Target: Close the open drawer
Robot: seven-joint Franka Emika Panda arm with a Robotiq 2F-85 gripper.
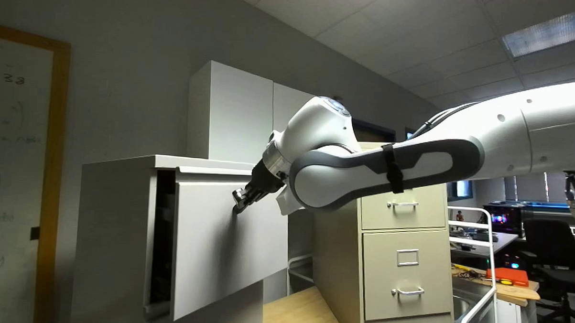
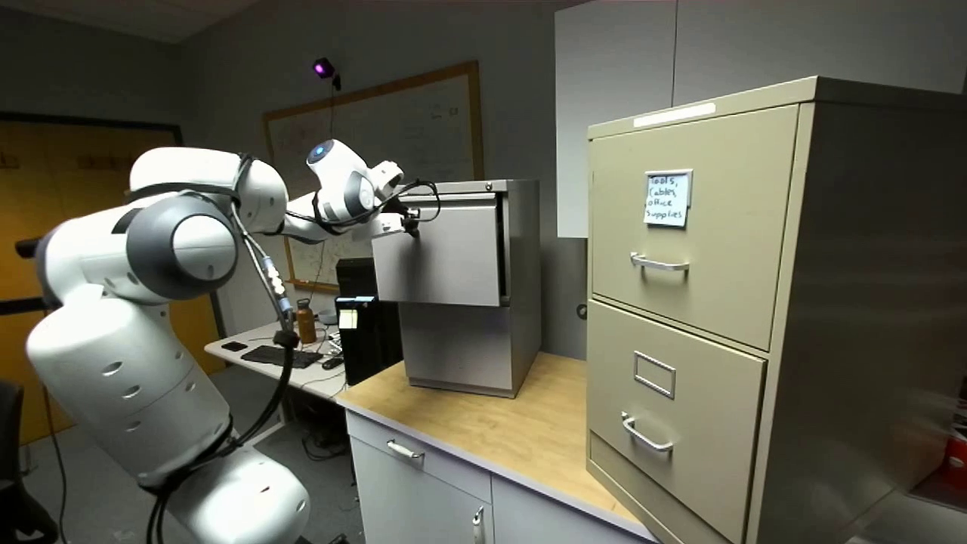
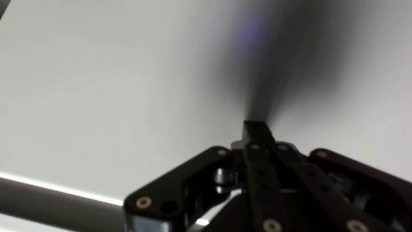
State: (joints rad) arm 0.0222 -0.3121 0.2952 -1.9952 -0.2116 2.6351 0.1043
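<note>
The fully closed end effector (image 3: 257,129) touches the white drawer (image 3: 96,83)

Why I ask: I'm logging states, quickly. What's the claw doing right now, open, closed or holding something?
Claw: closed, holding nothing, at the face of the open drawer.

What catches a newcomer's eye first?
The white jointed robot arm, large in both exterior views, closed dark jaws at the plain white handleless drawer. That drawer juts from the boxy white cabinet, dark gap showing. The beige metal filing cabinet looms at right in an exterior view.
</note>
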